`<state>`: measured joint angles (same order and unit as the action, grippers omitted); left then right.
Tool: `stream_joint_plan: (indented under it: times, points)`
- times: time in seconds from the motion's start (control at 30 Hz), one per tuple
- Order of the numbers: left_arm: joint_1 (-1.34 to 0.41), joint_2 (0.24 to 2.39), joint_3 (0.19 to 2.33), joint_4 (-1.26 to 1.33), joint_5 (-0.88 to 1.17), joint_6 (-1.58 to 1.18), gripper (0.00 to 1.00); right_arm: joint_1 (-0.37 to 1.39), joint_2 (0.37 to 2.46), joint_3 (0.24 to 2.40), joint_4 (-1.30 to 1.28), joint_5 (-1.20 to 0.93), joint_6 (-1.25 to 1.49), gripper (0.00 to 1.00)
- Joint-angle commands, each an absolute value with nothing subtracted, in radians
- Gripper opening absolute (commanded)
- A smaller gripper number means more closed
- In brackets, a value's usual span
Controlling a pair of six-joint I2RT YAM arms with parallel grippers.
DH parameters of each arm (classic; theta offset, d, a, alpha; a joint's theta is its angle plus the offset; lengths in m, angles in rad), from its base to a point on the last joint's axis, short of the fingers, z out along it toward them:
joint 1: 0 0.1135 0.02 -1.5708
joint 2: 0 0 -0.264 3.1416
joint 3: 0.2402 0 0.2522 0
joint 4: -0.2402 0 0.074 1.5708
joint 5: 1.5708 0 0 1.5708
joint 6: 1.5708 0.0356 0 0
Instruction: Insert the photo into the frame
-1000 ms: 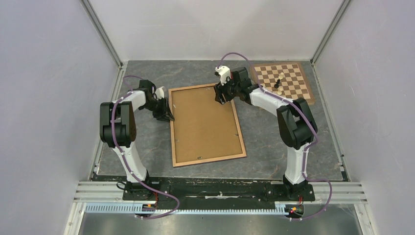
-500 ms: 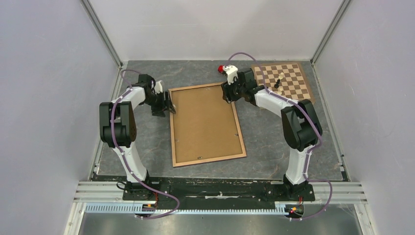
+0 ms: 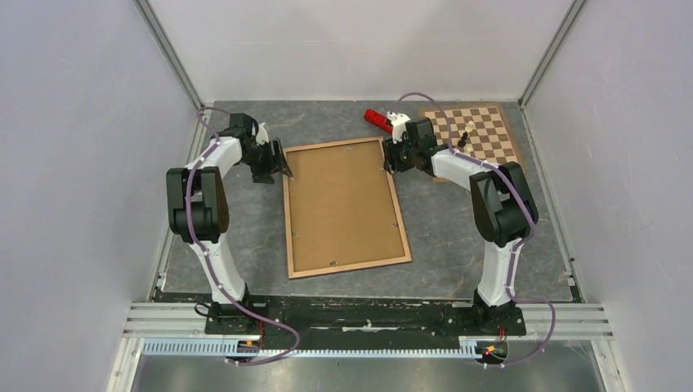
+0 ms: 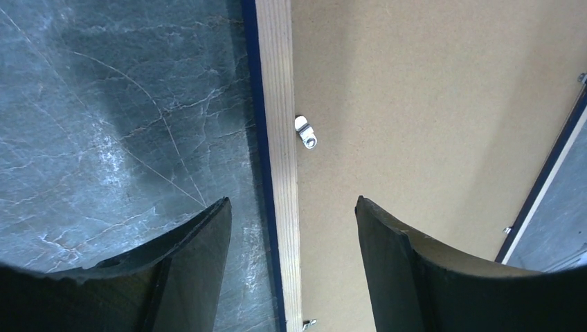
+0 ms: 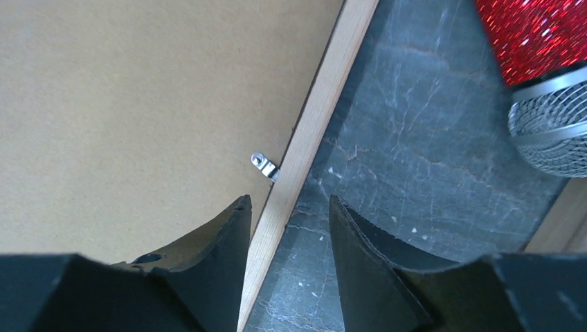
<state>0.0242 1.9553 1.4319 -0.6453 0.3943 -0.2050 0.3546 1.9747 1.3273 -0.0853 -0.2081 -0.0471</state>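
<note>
The frame (image 3: 351, 265) lies face down on the dark mat, light wood rails up, with a brown fibreboard panel (image 3: 343, 204) filling it. The photo is hidden. My left gripper (image 3: 279, 167) is at the upper part of the frame's left rail. In the left wrist view it (image 4: 294, 207) stands open, its fingers astride the wood rail (image 4: 280, 131), beside a small metal clip (image 4: 305, 133). My right gripper (image 3: 391, 162) is at the upper right rail. In the right wrist view it (image 5: 289, 204) is open astride that rail (image 5: 315, 124), holding nothing.
A red microphone (image 3: 377, 121) with a mesh head (image 5: 554, 131) lies just behind the right gripper. A chessboard (image 3: 490, 151) with a dark piece (image 3: 466, 135) sits at the back right. Grey walls enclose the mat on three sides.
The left gripper opened and moved a little back along the left rail. The right gripper moved right, off the panel to the right rail, uncovering the red microphone; its jaws narrowed a little.
</note>
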Motion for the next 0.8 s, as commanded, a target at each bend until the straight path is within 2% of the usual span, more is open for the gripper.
stream_joint_plan:
  times: [0.0,0.23,0.77]
  points:
    - [0.026,1.969,1.466,-0.639,0.388,-0.271,0.73,0.347,2.004,1.306,-0.078,-0.238,-0.025,0.47]
    - [0.026,1.952,1.462,-0.638,0.369,-0.265,0.73,0.345,1.996,1.245,-0.063,-0.265,-0.025,0.43]
    - [0.026,1.996,1.484,-0.608,0.354,-0.345,0.73,0.328,1.991,1.212,-0.042,-0.292,-0.002,0.28]
